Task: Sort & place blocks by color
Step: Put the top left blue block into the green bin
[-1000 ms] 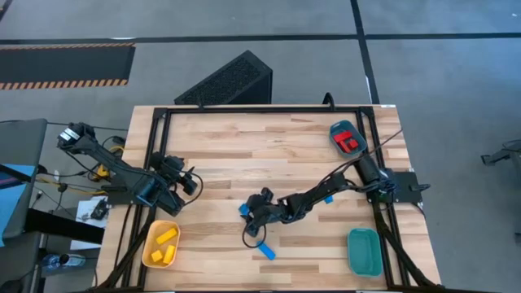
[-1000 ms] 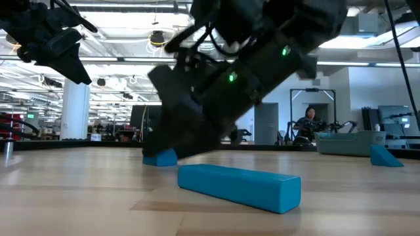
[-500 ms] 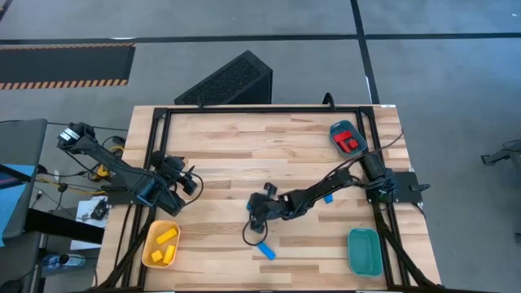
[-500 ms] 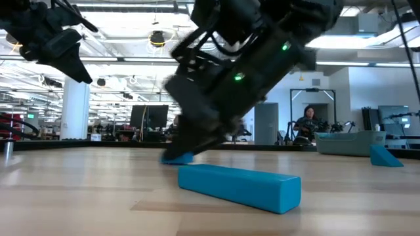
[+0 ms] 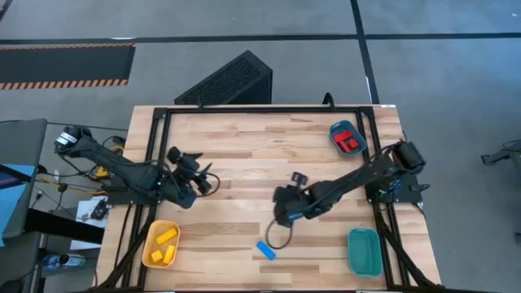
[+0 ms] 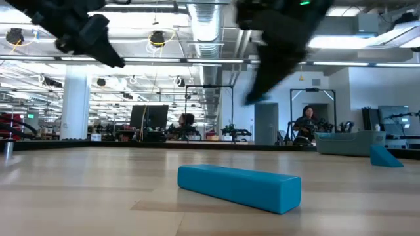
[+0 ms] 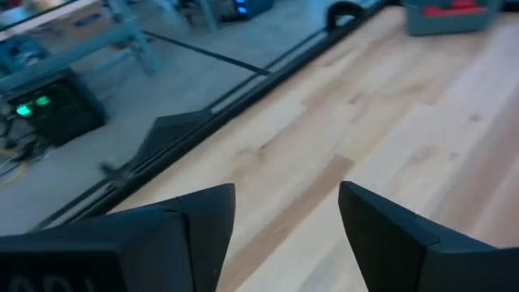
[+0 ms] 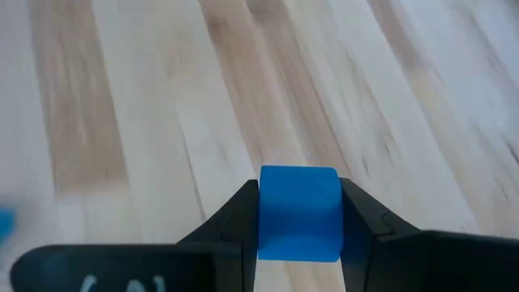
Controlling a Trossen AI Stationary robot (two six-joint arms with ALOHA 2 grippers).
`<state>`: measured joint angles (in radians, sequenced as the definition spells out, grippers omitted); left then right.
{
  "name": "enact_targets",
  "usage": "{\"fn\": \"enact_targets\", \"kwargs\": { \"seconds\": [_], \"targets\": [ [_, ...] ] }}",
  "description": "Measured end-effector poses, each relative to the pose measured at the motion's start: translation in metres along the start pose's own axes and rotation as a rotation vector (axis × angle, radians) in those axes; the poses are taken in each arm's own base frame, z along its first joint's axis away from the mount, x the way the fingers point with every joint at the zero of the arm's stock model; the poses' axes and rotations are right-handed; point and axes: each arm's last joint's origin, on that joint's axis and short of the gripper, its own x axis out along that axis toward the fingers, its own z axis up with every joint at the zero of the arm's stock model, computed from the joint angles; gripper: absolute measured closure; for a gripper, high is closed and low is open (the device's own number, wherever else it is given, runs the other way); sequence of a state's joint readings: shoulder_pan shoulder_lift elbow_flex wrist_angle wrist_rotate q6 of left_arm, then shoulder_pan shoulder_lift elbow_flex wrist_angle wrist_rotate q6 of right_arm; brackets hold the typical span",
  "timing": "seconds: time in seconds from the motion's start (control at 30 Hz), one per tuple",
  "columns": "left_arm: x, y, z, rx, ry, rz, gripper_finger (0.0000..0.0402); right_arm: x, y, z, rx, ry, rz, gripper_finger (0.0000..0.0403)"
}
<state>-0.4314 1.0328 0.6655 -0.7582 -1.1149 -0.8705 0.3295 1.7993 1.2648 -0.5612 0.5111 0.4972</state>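
My right gripper [image 5: 282, 215] hangs over the table's middle, shut on a small blue cube [image 8: 298, 212]. A blue bar [image 5: 264, 250] lies flat on the wood nearer the front edge, large in the low view [image 6: 239, 187]. A blue wedge-shaped block [image 6: 386, 156] rests on the table by a teal tray. Yellow blocks [image 5: 165, 237] lie in the yellow oval tray [image 5: 149, 254], and red blocks [image 5: 350, 143] in the far teal tray [image 5: 336, 130]. My left gripper [image 5: 205, 181] hovers open over the left half, with nothing between its fingers [image 7: 212, 212]. My right gripper pinches the blue cube between its two fingers, one on each of two opposite side faces [image 8: 265, 212]. The fingers come from above, pointing down at the wood. The cube is lifted clear of the table, with its front face showing between the fingertips.
A second teal tray [image 5: 364, 251] stands at the front right corner. A black frame [image 5: 155, 146] runs round the table. Bare wood lies between the two arms. A person sits in the room far behind the table [image 6: 308, 124].
My right gripper has taken hold of the blue cube on the table, lifted it clear and carried it toward the table's right edge. My left gripper has moved a little toward the table's middle. The blue bar has stayed where it was.
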Motion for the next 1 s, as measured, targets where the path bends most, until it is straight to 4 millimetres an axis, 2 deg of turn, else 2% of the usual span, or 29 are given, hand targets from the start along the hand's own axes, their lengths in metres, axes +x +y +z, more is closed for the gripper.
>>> {"fn": "enact_targets", "kwargs": {
  "seconds": [0.23, 0.4, 0.6, 0.8, 1.0],
  "targets": [
    [0.016, -0.026, 0.013, 0.098, -0.008, -0.109, 0.0204, -0.046, -0.007, -0.037, 0.011, 0.210, -0.156, 0.0286],
    [0.036, -0.051, 0.015, 0.178, -0.034, -0.172, 0.0209, -0.082, -0.007, -0.058, 0.036, 0.245, -0.209, 0.0285],
    [0.054, -0.080, 0.025, 0.186, -0.128, -0.397, 0.0209, -0.117, 0.002, -0.080, 0.005, 0.252, -0.179, 0.0282],
    [0.053, -0.098, 0.036, 0.213, -0.280, -0.697, 0.0209, -0.139, 0.018, -0.110, 0.023, 0.349, -0.118, 0.0281],
    [0.052, -0.099, 0.039, 0.231, -0.322, -0.717, 0.0209, -0.145, 0.020, -0.150, 0.121, 0.365, -0.150, 0.0281]
  ]
}}
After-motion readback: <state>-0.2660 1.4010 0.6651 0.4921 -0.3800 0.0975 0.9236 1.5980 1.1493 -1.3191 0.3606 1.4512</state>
